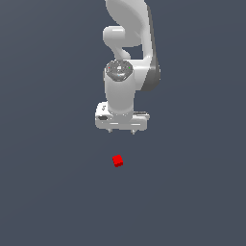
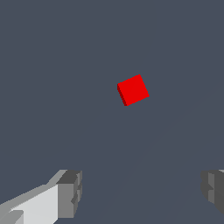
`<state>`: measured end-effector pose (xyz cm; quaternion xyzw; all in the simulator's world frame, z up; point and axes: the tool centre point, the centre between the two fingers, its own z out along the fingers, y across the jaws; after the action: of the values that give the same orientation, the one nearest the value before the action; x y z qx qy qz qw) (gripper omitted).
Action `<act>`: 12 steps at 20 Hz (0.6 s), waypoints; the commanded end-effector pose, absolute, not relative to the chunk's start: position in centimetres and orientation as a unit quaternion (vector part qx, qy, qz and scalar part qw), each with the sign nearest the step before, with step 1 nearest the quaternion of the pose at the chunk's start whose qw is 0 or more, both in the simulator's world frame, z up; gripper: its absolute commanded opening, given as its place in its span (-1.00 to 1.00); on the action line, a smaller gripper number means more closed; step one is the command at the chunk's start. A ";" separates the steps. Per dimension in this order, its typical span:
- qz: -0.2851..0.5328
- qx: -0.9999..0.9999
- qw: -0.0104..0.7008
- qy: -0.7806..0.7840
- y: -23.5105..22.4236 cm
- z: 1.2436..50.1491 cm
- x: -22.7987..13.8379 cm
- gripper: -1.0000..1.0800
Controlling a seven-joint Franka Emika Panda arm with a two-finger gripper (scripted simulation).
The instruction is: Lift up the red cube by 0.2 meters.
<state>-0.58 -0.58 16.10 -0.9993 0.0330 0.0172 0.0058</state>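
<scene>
The red cube (image 1: 117, 161) rests on the flat grey floor, small and turned at an angle. In the wrist view the red cube (image 2: 133, 90) lies ahead of the fingers, apart from them. My white gripper (image 1: 122, 131) hangs above and behind the cube in the exterior view, with a clear gap between them. It is open: the two grey fingertips (image 2: 70, 194) stand far apart with nothing between them. The cube is far narrower than that opening.
The white arm (image 1: 129, 43) rises behind the gripper to the top of the exterior view. Plain dark grey floor (image 1: 53, 192) surrounds the cube on every side.
</scene>
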 end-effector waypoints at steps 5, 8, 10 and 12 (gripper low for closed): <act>0.017 -0.999 0.006 0.028 -0.7 15.7 -0.4 0.92; 0.016 -1.000 0.005 0.017 -0.8 15.0 -0.1 0.92; 0.015 -1.000 0.005 0.007 -1.0 14.3 0.2 0.92; 0.014 -1.000 0.005 -0.005 -1.2 13.4 0.7 0.92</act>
<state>0.39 -1.06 14.07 -0.9999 0.0034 0.0144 0.0051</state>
